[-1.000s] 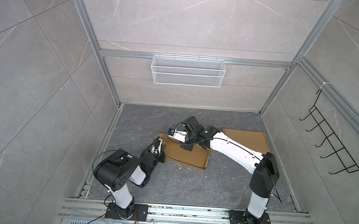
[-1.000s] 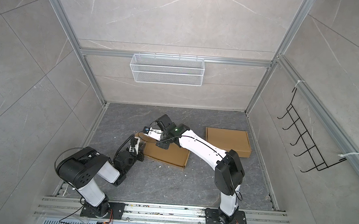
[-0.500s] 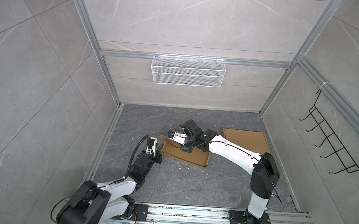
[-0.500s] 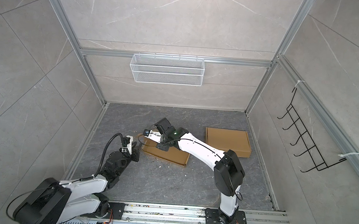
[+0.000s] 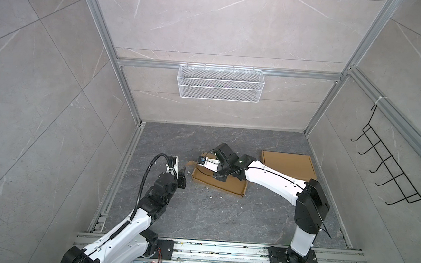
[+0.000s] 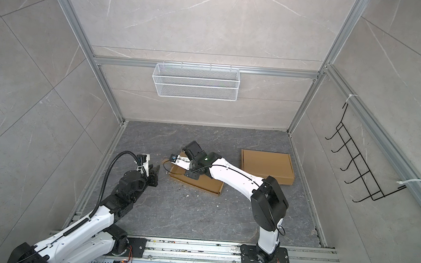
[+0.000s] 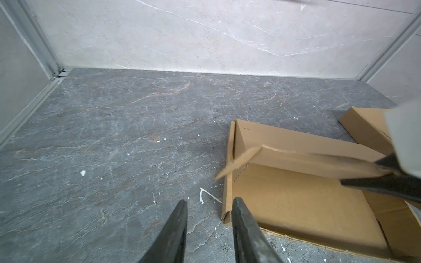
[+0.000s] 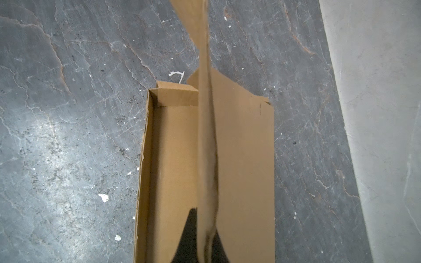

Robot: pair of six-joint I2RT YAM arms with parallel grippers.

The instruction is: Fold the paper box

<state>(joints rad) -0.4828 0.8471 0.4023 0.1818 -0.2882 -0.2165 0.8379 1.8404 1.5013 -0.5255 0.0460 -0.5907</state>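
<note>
Change: the left arm now lies low and stretched out, its left tool [image 7: 209, 203] drawn back from the paper box [image 5: 226, 186]; the right arm barely shifts.
Box: an open tray, flat near the middle of the desk [image 5: 198, 212]; a second box [image 5: 288, 165] lies by the back right corner.
Tools: the left tool's jaws are apart and empty, just beside the tray's corner; the right tool [image 8: 205, 220] pinches the raised flap [image 8: 205, 136].
Risk: the unanchored tray probably slides or lifts when the flap is pulled; the thin flap may slip or tear.
Hidden: the flap's tip is cut off in the right wrist view; the arm masks the pinch in both top views.
</note>
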